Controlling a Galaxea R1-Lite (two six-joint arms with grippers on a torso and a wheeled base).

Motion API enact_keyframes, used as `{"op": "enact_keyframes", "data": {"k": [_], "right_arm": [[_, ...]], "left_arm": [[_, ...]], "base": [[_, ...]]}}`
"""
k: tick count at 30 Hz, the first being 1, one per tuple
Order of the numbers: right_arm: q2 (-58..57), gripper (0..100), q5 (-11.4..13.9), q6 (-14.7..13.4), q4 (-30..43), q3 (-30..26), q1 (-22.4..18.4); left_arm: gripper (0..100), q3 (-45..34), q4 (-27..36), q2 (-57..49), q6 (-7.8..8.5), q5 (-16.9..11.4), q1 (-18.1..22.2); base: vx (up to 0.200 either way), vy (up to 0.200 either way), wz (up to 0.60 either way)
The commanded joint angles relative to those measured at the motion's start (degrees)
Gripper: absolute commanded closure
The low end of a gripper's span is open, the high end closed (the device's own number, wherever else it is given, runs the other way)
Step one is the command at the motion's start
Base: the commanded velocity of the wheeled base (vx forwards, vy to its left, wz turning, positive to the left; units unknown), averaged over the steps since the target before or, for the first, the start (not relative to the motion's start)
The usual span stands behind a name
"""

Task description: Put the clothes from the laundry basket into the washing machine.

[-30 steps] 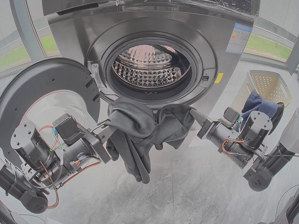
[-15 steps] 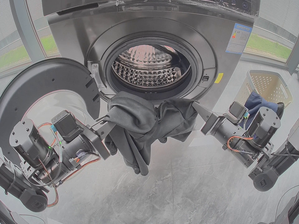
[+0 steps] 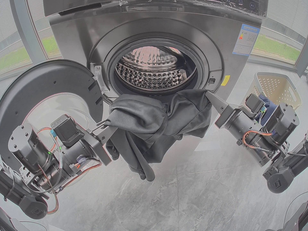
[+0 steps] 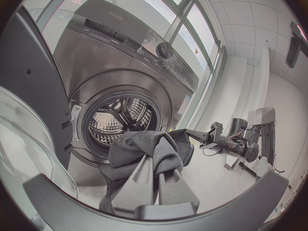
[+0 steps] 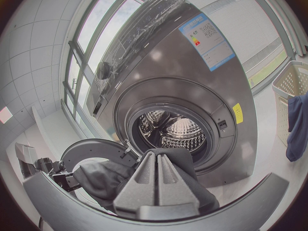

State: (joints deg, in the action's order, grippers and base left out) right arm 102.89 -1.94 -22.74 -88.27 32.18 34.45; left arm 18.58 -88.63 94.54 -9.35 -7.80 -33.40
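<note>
A dark grey garment (image 3: 150,122) hangs stretched between my two grippers, just below and in front of the washing machine's open drum (image 3: 155,71). My left gripper (image 3: 107,125) is shut on the garment's left end (image 4: 144,148). My right gripper (image 3: 210,97) is shut on its right end (image 5: 175,159), higher up, near the lower right of the door opening. A loose fold dangles towards the floor. The beige laundry basket (image 3: 277,87) stands on the floor at the right, with a navy garment (image 5: 296,125) draped over its rim.
The machine's round door (image 3: 45,93) stands swung open on the left, close behind my left arm. Grey tiled floor (image 3: 192,193) spreads in front of the machine. Windows run behind and beside the machine.
Both grippers have lifted the dark grey garment towards the drum opening. The right gripper rose more and moved right, spreading the cloth wider; the left shifted slightly up.
</note>
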Motion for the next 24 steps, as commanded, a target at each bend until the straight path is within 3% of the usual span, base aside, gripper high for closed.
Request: {"op": "enact_keyframes", "data": {"k": [1, 7, 14, 18, 24], "right_arm": [[-1.2, 100, 0.1, 0.0, 0.0, 0.2, 0.1], [-2.3, 100, 0.8, -0.1, -0.1, -3.3, 1.1], [-5.5, 100, 0.9, 0.2, 0.8, -2.9, 3.3], [-5.6, 100, 1.4, 2.7, 0.8, -3.9, 3.2], [-5.2, 100, 2.4, 4.0, 0.9, -7.4, 2.5]], "left_arm": [[100, 0.0, -0.1, 0.0, -0.05, 0.0, -0.1], [100, 1.5, -0.1, 0.6, -0.05, 0.1, 0.6], [100, 2.3, -0.1, -0.2, -0.05, 0.2, 0.7], [100, 3.0, -0.1, 0.0, -0.05, 0.2, 0.4], [100, 4.4, -0.1, -1.1, -0.05, 0.3, 0.0]], "base": [[0.000, 0.000, 0.00], [0.000, 0.000, 0.00], [0.000, 0.000, 0.00], [0.000, 0.000, 0.00], [0.000, 0.000, 0.00]]}}
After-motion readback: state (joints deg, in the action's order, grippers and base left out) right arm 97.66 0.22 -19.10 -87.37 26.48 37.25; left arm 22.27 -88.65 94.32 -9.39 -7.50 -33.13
